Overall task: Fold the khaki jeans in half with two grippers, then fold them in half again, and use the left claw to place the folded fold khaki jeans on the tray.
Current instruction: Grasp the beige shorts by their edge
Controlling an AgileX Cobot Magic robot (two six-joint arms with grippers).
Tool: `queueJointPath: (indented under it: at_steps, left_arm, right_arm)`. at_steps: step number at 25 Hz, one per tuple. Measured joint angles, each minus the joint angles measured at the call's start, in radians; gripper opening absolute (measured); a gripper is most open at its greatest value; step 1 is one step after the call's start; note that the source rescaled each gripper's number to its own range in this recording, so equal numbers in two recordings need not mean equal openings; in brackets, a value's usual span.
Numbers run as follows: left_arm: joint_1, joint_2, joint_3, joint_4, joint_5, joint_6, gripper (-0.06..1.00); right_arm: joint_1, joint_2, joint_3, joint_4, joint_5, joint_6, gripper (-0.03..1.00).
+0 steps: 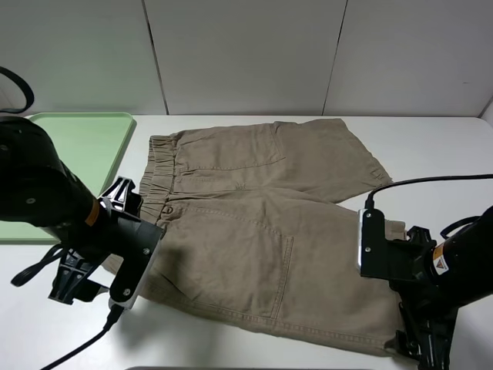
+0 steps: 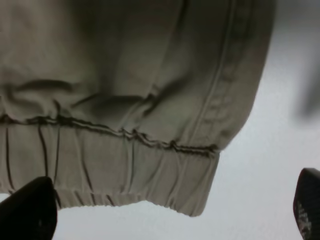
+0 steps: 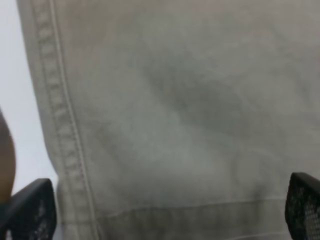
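Claw state, both arms: jaws spread wide, nothing gripped. Left claw [image 2: 167, 210] hangs over the near waistband corner of the khaki jeans [image 1: 254, 223]. Right claw [image 3: 165, 207] hangs over the near leg's hem corner. The jeans lie flat and unfolded on the bench [image 1: 431, 154], their long axis running waistband to hem, from the left claw to the right, with the cloth stretching away from both. Judgement: each arm is nearest its own end, so the near edge can go over the far leg. Further off, the tray [image 1: 85, 146] sits just beside the jeans' waistband end.
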Motion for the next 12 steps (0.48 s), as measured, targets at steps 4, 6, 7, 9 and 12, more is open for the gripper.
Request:
queueJointPath:
  at_steps: [4,6,7,9,12]
  left_arm:
    - [0.012,0.056,0.000,0.000,-0.016,-0.029,0.95]
    - [0.018,0.088,0.000,0.000,-0.029,-0.032,0.95]
    - [0.018,0.102,0.001,0.000,-0.044,-0.034,0.95]
    - [0.018,0.121,0.002,0.000,-0.070,-0.041,0.94]
    - [0.018,0.146,0.003,0.000,-0.092,-0.045,0.93]
  right_arm:
    - [0.000,0.057,0.000,0.000,-0.019,-0.001,1.00]
    - [0.000,0.063,0.000,0.000,-0.037,-0.001,1.00]
    - [0.000,0.063,0.000,0.000,-0.044,-0.001,1.00]
    - [0.000,0.063,0.000,0.000,-0.054,-0.001,1.00]
    - [0.000,0.063,0.000,0.000,-0.064,-0.002,0.99]
